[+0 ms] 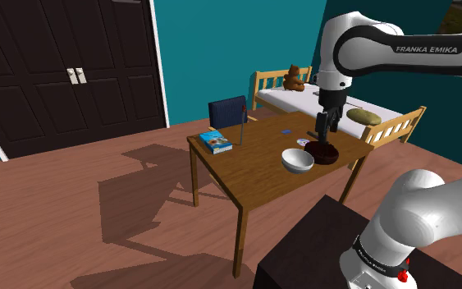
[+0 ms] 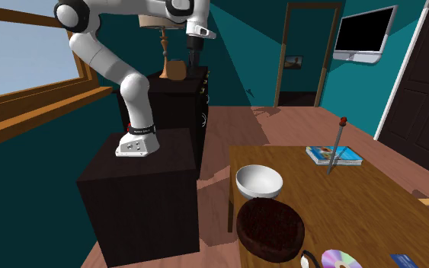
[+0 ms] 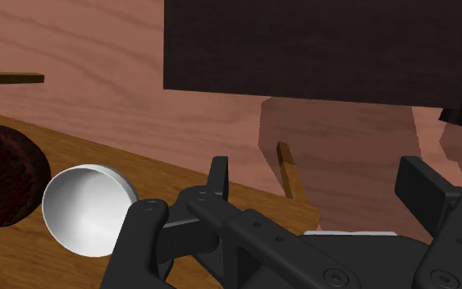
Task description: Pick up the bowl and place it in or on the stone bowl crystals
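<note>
The pincer [image 3: 323, 176] hangs wide, empty. Off beyond one finger, the white bowl [image 3: 89, 209] looks light, stiff, probably slick: pinch its thin rim.

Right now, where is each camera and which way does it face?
Shoulder view: behind the stand, looking over the table toward a bed; arm, tool show.
Second exterior view: low across the table, facing the stand; arm, tool show.
Wrist view: on the wrist, looking past the table edge; open fingers show.
All share the white bowl beside the dark bowl.
</note>
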Controlling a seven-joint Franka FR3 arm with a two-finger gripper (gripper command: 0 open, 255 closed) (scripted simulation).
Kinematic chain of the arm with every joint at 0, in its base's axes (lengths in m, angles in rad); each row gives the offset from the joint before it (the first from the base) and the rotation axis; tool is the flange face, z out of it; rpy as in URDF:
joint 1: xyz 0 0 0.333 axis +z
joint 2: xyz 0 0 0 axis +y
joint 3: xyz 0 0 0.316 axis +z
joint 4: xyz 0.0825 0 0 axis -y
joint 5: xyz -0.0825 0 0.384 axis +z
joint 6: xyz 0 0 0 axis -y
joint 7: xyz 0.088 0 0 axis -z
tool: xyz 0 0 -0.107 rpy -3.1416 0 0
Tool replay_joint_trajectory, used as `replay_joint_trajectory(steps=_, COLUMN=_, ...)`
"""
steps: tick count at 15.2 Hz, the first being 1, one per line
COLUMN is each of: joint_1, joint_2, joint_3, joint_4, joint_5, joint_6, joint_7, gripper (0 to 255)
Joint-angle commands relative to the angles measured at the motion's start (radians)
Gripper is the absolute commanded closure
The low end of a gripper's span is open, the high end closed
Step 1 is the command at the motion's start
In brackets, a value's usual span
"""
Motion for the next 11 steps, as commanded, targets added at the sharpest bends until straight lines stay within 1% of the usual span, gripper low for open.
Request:
replay_joint_trajectory(steps=1, joint_1=0.000, joint_2=0.000, joint_3=0.000, joint_4=0.000, joint_5=0.000, joint_6=0.000, joint_7=0.000, gripper=0)
replay_joint_trajectory(steps=6, joint_1=-0.021, joint_2=0.087, joint_3=-0.047, joint_4=-0.079, joint_5=-0.057, joint_6=0.183, joint_7=-0.028, gripper=0)
replay_joint_trajectory(steps=11, joint_1=-0.045, joint_2=0.216, joint_3=-0.095, joint_4=-0.121, joint_5=-0.112, joint_6=0.373, joint_7=-0.049, gripper=0)
